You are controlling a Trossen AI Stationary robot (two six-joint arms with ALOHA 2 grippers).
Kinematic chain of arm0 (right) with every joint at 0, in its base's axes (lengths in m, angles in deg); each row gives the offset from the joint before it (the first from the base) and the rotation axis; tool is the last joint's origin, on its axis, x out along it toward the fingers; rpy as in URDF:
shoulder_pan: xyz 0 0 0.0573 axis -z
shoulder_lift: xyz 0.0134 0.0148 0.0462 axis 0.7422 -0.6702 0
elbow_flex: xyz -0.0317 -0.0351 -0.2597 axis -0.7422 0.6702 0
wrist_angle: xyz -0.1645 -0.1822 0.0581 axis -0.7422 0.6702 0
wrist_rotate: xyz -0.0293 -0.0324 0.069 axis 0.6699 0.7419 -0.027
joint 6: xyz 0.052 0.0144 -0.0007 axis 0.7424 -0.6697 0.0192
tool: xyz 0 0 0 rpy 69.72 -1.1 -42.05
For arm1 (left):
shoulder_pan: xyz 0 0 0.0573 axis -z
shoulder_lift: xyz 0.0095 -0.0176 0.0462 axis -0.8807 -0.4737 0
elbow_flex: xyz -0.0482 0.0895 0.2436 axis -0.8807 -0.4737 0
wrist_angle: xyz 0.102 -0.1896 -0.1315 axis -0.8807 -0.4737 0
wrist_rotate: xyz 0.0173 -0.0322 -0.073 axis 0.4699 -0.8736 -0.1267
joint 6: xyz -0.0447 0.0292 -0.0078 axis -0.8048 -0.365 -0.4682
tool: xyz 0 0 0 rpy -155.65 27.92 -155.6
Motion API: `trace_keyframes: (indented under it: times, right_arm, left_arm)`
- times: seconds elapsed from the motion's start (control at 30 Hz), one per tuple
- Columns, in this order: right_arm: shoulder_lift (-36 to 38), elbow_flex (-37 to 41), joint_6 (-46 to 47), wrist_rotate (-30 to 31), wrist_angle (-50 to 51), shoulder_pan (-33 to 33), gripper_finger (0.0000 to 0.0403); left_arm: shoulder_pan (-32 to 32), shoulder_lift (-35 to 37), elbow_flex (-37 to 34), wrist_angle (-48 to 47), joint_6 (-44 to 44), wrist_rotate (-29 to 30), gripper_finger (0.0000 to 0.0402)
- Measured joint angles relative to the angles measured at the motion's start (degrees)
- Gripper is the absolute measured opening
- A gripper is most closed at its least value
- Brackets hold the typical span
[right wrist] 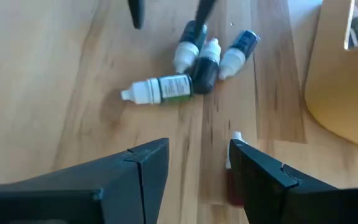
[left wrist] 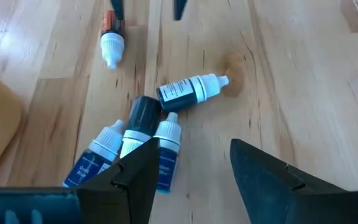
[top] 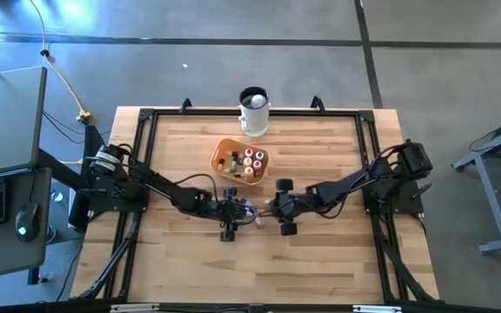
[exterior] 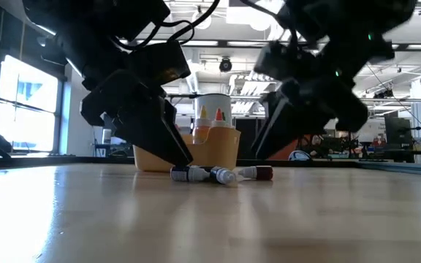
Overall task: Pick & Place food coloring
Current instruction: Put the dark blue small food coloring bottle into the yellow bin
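Several food coloring bottles lie flat on the wooden table between my two grippers. A red one (right wrist: 231, 177) with a white cap lies apart (left wrist: 111, 37). A green one (left wrist: 191, 90) lies against a dark one, and three blue and dark ones (left wrist: 138, 140) lie bunched together. More bottles stand in the orange bowl (top: 224, 155). My left gripper (left wrist: 194, 149) is open, slanting down over the bunch. My right gripper (right wrist: 197, 146) is open, slanting down opposite it, by the red bottle. My left gripper has one finger (left wrist: 135, 177) in front of the rear ends of the bunched blue bottles (left wrist: 160, 168). Whether it touches them I cannot tell. My right gripper has one finger (right wrist: 260, 177) right beside the red bottle's body (right wrist: 230, 183), which lies flat on the table. I cannot tell whether they touch.
The orange bowl stands just beyond the loose bottles, toward the far edge, and shows in the low view (exterior: 218, 150). A white mug (top: 253, 111) stands at the far edge. The table's near half (top: 259, 269) is bare wood.
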Motion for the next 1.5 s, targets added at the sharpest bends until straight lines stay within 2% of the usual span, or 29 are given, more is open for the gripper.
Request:
trace_keyframes:
  times: [0.1,0.33,0.5,0.77,0.93,1.1,1.27,1.37,1.5]
  right_arm:
    - [-0.02,4.65,-0.15,-0.77,-7.70,1.78,0.0163]
    - [-0.09,13.25,-3.05,-1.82,-22.99,5.11,0.0163]
    - [-0.22,16.84,-0.02,-5.04,-24.58,7.67,0.0163]
    - [-0.22,19.84,-1.10,-7.26,-32.02,8.20,0.0161]
    - [-0.22,20.11,-2.48,-9.49,-33.98,8.17,0.0156]
    - [-0.22,20.10,-2.58,-9.29,-34.86,8.18,0.0155]
    - [-0.22,20.05,-2.27,-9.24,-36.76,8.18,0.0155]
    - [-0.22,20.00,-2.15,-9.26,-37.37,8.14,0.0155]
    - [-0.22,20.06,-2.00,-9.24,-36.92,8.05,0.0155]
  left_arm:
    - [-0.37,-0.56,0.01,0.26,0.02,0.01,0.0186]
    - [-3.83,-3.24,0.05,1.24,0.00,-0.09,0.0141]
    - [-6.33,-3.71,0.08,1.59,-0.02,-6.01,0.0120]
    - [-6.34,-3.91,0.02,3.24,-0.46,-5.35,0.0092]
    - [-5.99,-0.14,0.38,2.43,-1.09,-4.27,0.0073]
    - [-5.99,5.62,3.08,-7.13,-0.06,1.27,0.0077]
    - [-7.53,9.74,7.33,-21.14,1.93,14.96,0.0078]
    - [-11.21,10.30,9.29,-31.85,-0.87,15.84,0.0079]
    - [-16.96,9.91,8.80,-36.31,-3.09,15.88,0.0079]
